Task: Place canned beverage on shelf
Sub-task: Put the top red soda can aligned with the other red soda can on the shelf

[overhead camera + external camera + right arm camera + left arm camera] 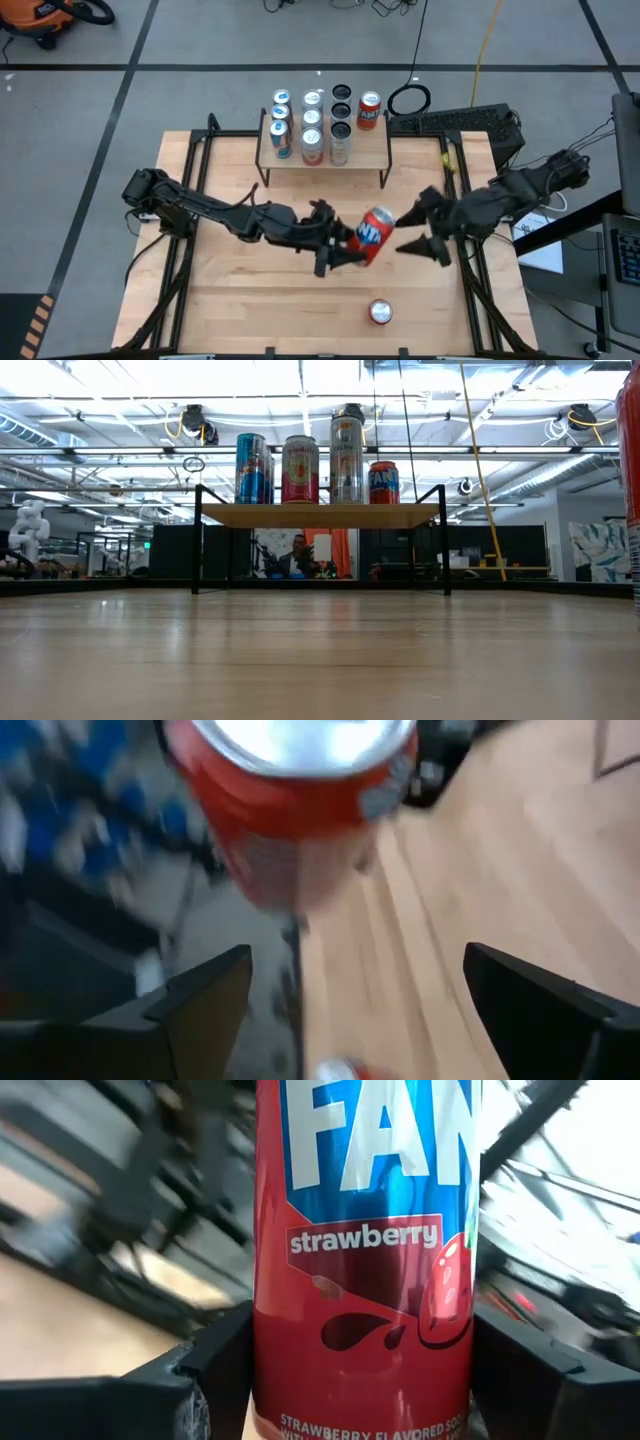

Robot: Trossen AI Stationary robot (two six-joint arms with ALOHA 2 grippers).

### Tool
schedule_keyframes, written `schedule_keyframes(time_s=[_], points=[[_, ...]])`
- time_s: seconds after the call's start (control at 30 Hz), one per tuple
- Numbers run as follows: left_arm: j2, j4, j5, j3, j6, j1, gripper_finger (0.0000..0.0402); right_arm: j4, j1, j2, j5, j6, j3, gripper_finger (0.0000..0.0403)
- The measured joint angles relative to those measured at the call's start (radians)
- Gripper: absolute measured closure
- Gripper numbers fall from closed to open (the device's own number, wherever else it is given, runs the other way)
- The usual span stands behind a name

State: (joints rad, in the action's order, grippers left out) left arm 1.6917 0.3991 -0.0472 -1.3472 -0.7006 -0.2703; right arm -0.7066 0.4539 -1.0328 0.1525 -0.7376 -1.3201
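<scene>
A red strawberry soda can (372,234) hangs over the middle of the table with my left gripper (352,246) shut on it. Its label fills the left wrist view (365,1230). My right gripper (418,228) stands open just to the can's right, touching nothing. In its wrist view the can's silver top (300,740) shows ahead of the open fingers (355,990). The shelf (372,152) stands at the table's far edge on thin black legs and carries several upright cans (300,468). My left gripper pinches the can's side wall (275,1370), on its lower half, between its two fingers (205,1380). The fingers come level from the table's left and lie across the can. The can is lifted clear of the table and tilted, its top toward my right gripper.
A second red can (380,312) stands upright on the table near the front edge. The cans (310,125) fill the shelf's left and middle, and one red can (369,110) stands at its far right. A red can's edge (632,480) shows close at the low view's right border.
</scene>
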Motion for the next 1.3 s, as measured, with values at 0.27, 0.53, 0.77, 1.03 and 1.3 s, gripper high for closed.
schedule_keyframes(time_s=[0.27, 0.53, 0.77, 1.03, 1.3], points=[[0.0, 0.043, -0.307, 0.0, 0.183, 0.003, 0.0121, 0.203, 0.032, 0.071, 0.376, -0.081, 0.0, 0.0064], [0.0, 0.042, -0.488, 0.0, 0.288, 0.003, 0.0121, 0.247, 0.0, 0.039, 0.504, -0.032, 0.0, 0.0035], [0.0, 0.04, -0.622, 0.0, 0.315, 0.002, 0.0121, 0.263, -0.044, 0.005, 0.501, 0.021, 0.0, 0.0007], [0.0, 0.041, -0.671, -0.001, 0.344, 0.002, 0.0121, 0.292, -0.135, -0.001, 0.461, 0.123, 0.001, 0.0004], [0.0, 0.037, -0.671, -0.001, 0.37, 0.002, 0.0121, 0.336, -0.243, -0.011, 0.27, 0.125, 0.001, 0.0003]])
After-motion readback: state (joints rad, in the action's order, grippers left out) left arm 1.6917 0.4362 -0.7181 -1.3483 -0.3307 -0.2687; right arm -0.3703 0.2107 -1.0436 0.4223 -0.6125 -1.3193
